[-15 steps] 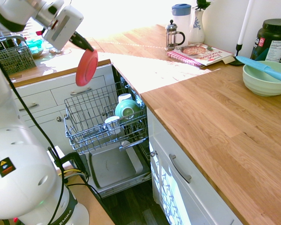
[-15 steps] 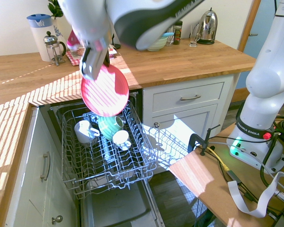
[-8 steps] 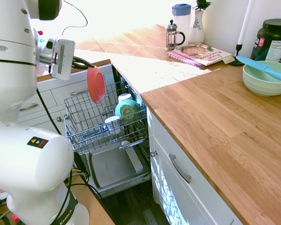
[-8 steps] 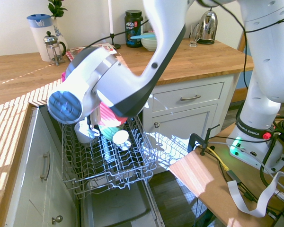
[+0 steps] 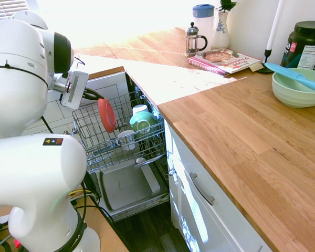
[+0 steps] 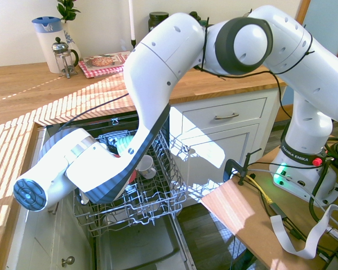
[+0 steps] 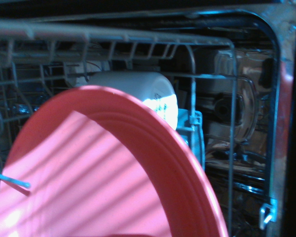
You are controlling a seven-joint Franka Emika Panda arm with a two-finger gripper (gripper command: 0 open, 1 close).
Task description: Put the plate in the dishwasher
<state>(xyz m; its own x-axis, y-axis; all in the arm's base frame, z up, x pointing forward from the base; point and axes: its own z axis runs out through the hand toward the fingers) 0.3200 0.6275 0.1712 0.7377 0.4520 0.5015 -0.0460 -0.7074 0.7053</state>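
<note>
gripper (image 5: 92, 96) clamped on the plate (image 5: 106, 115), held on edge over the dishwasher (image 5: 127, 185) rack's left side, beside the mugs. placing step; next: seat it between tines, then release.

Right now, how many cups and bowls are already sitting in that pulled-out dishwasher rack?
3 that I can see: a green bowl near the rack's counter-side edge, a white cup just behind it, and another white cup in front. The arm hides much of the rack, so more may be there.
</note>
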